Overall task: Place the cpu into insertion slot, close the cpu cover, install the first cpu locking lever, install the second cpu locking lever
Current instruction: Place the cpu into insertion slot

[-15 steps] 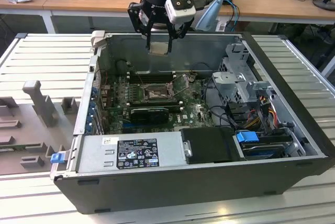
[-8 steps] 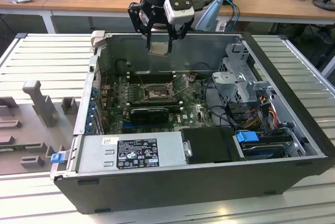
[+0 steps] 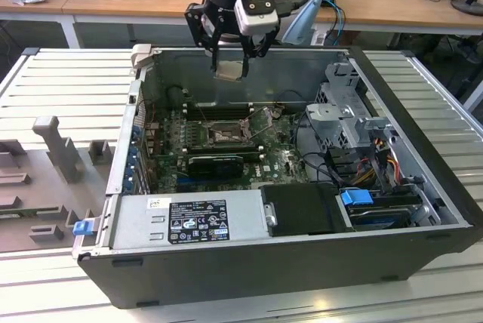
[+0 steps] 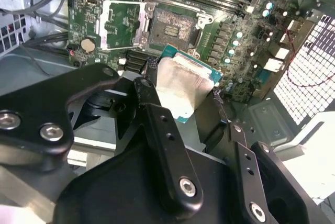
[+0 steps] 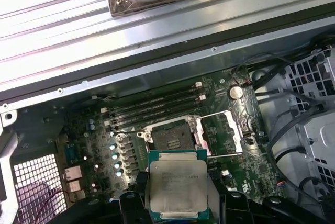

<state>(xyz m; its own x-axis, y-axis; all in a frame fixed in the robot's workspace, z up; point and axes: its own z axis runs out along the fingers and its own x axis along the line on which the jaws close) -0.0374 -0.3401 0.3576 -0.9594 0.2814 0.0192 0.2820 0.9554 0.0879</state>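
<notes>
My gripper [image 3: 229,65] hangs above the open computer case, shut on the cpu [image 3: 229,71], a flat square chip with a pale metal top. In both wrist views the cpu [image 4: 183,82] [image 5: 178,185] sits between the black fingers [image 4: 152,103], well above the board. The insertion slot [image 3: 225,136] [image 4: 170,25] [image 5: 170,136] is a bare black socket on the green board, a short way off from under the chip. The cpu cover [image 4: 110,22] [image 5: 233,132], a thin silver frame, is swung open beside the slot.
Long black memory slots [image 5: 154,106] run just behind the socket. A drive cage [image 3: 343,115] and cables [image 3: 381,157] fill the exterior view's right side of the case, with the power supply [image 3: 189,221] at the front. A grey foam tray [image 3: 45,179] lies outside on the left.
</notes>
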